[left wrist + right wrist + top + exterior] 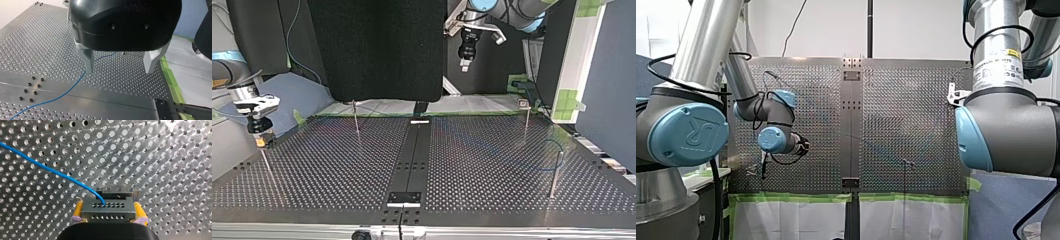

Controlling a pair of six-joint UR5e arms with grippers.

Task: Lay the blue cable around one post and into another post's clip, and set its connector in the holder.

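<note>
Blue cable (67, 91) slack on worktop (37, 50), connector (108, 207) pinched in right jaws. Left jaws spread, empty, over cable. Routing apparently under way; next, set connector in the holder.

Thin blue cable (50, 170) curving into a grey, many-holed connector (109, 211), clamped in my right claw (108, 204)

front: behind-above, looking forward | top: opposite, high | wrists: close-up | shared: table (337, 165)
</note>
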